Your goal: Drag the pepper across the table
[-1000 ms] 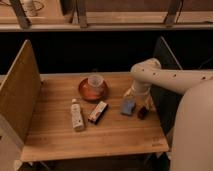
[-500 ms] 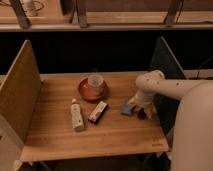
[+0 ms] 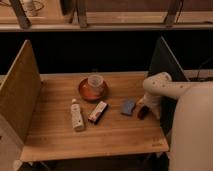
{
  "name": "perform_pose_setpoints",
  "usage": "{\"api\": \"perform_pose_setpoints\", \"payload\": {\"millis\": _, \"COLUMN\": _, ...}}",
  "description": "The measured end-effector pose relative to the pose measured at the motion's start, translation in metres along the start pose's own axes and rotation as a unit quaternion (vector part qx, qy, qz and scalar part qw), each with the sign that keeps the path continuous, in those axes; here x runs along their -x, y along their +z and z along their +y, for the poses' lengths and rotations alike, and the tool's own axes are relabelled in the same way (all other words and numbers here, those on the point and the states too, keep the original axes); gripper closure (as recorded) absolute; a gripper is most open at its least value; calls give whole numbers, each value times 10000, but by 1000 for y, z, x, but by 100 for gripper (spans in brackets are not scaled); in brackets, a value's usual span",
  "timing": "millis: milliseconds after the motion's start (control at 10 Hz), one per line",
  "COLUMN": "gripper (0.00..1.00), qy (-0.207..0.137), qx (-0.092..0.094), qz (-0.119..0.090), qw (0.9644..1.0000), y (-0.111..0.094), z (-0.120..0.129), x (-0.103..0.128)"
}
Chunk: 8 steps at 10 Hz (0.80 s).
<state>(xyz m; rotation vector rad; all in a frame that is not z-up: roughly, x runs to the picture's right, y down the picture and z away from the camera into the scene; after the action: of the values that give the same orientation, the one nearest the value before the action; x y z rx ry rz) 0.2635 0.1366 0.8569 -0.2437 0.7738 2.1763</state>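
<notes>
The pepper is a small dark red-brown oblong lying on the light wooden table, near its right edge. A blue block lies just left of it. My gripper is at the end of the white arm that reaches in from the right. It is down at the pepper, right over or against it. The wrist hides where the two meet.
A brown plate with a pale cup on it stands mid-table. A red-and-white flat box and a white bottle lie left of the blue block. Upright side panels stand at the left and right edges.
The arm has come down and folded lower toward the table's right side, bringing the gripper down to the pepper. The pepper and the other things have not visibly moved.
</notes>
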Motion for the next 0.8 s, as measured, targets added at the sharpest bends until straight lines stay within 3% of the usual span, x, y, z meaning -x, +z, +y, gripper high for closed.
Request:
{"api": "perform_pose_setpoints", "payload": {"millis": 300, "gripper": 20, "qy": -15, "qx": -12, "qz": -5, "qw": 10000, "y": 1, "z": 3, "x": -1}}
{"api": "perform_pose_setpoints", "payload": {"millis": 800, "gripper": 20, "qy": 183, "qx": -597, "qz": 83, "qw": 9980, "y": 26, "z": -10, "x": -3}}
